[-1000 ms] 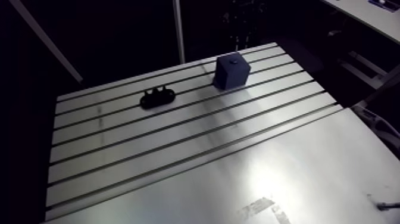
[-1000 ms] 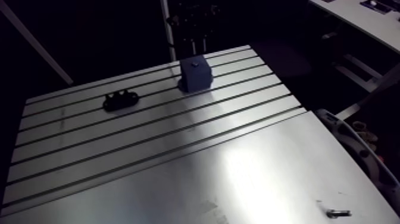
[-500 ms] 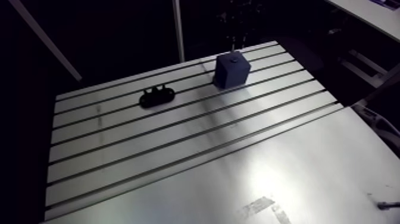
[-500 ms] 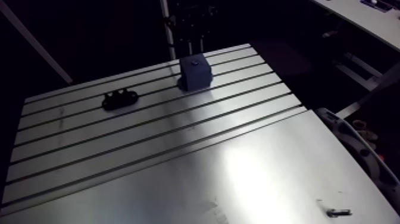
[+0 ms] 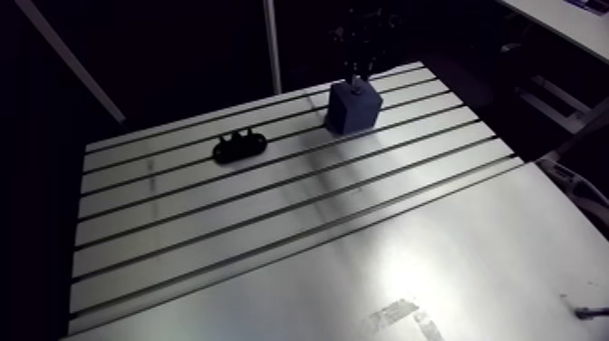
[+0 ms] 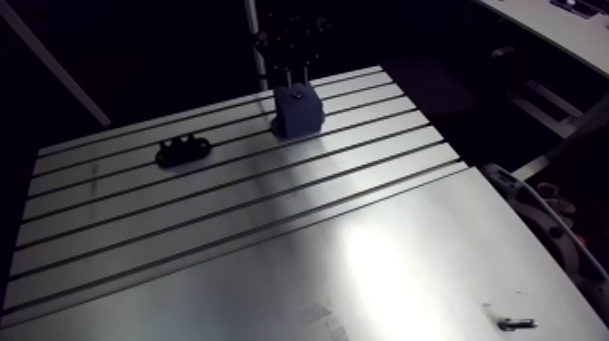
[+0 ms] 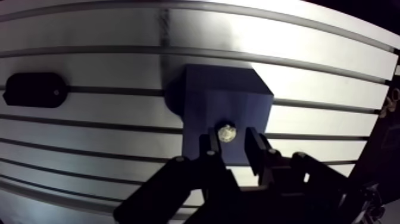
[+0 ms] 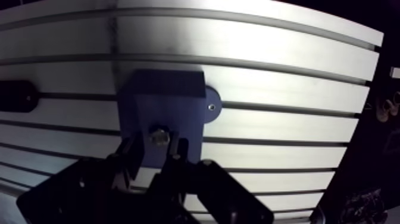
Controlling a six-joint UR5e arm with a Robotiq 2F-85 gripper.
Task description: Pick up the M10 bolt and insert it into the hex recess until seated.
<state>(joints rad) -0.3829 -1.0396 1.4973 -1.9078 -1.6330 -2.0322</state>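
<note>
Hand: the hand (image 7: 233,138) hangs right over the top of the blue block (image 7: 220,98), one finger on each side of the bolt. I read it as not yet grasping the bolt, as the wrist view shows a thin strip of blue beside one finger.
M10 bolt: the M10 bolt (image 7: 226,132) sits between the fingertips, over the top face of the block. It shows as a small bright round end.
Long axis: the wrist view sees the bolt end-on, so its length runs upright, in line with the hand's downward reach.
Hex recess: the hex recess is hidden under the bolt and fingertips. Judging by where the bolt sits, it lies straight below.
Block: it stands at the far right of the surface (image 7: 89,65), well away from the near edge.
Key relation: the target is directly under the hand, not to the side. The coming move looks like lowering the open fingers around the bolt and closing on it.
Stage: approaching the bolt to grasp it, by my judgement. The pictures do not show whether the bolt is seated.
Risk: if the hex flats are out of line with the recess, the bolt may perch on the rim or tilt.
Black fixture: the black fixture (image 5: 239,146) lies to the left of the block, well apart and out of the way.
Stray piece: a small metal piece (image 6: 512,323) lies at the near right of the surface. I cannot tell what it is.
</note>
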